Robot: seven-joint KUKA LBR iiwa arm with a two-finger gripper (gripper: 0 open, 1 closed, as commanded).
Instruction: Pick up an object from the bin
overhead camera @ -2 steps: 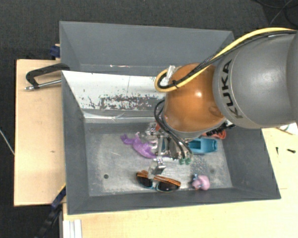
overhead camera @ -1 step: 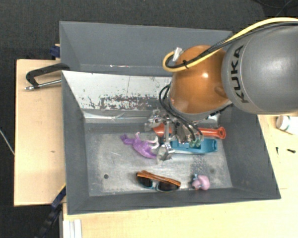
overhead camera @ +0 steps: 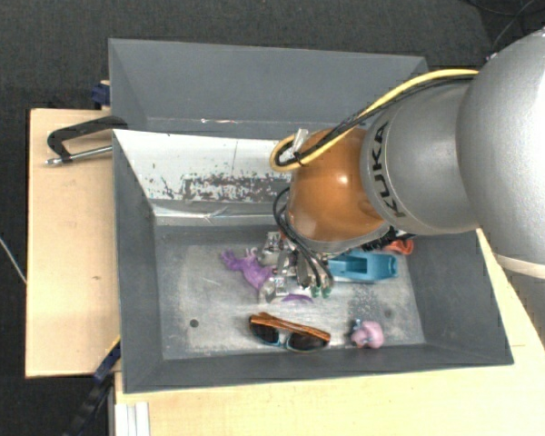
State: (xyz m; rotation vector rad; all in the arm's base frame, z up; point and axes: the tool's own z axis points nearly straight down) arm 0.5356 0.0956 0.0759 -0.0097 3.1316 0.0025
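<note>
The gripper (overhead camera: 295,278), jaw gap impossible to tell, crowds the lumpy purple plastic toy (overhead camera: 243,265) at its nine o'clock, so an off-centre pinch may flick it aside.

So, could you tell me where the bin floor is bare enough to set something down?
The left part of the bin floor is bare, bordered by the left wall and the purple toy. It is crowded mid-floor: gripper, blue piece, sunglasses, pink piece.

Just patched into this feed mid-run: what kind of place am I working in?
Probably a robotics lab's bin-picking test cell: a KUKA arm reaches into a grey metal bin holding unrelated oddments, such as sunglasses, a purple toy and a small pink thing.
</note>
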